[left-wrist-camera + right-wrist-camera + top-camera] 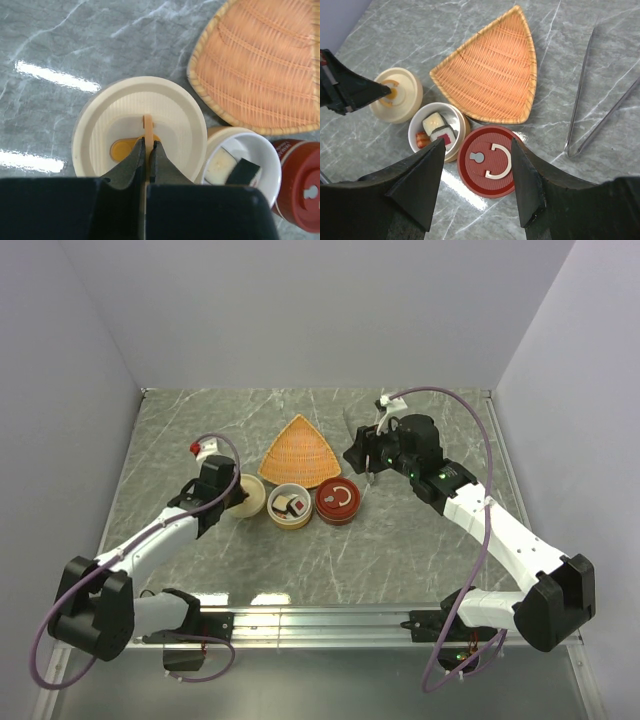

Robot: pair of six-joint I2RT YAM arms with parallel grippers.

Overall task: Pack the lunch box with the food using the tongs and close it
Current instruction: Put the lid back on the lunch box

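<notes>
The lunch box [414, 131] is a small round tub with a white inside, standing open. In it lies the food [439, 129]: a white piece, a black roll with a red centre and a red-orange bit. My left gripper [147, 145] is shut on the thin orange handle [147, 123] of the cream round lid [115, 115], which sits just left of the tub. My right gripper [476, 142] hangs open above the red round lid [487, 165], touching nothing. The grey tongs [579, 95] lie flat on the table to its right.
A triangular orange wicker basket [303, 452] lies behind the tub and lids. A small red and white cable mount sits on my left gripper. Grey walls close the table on three sides.
</notes>
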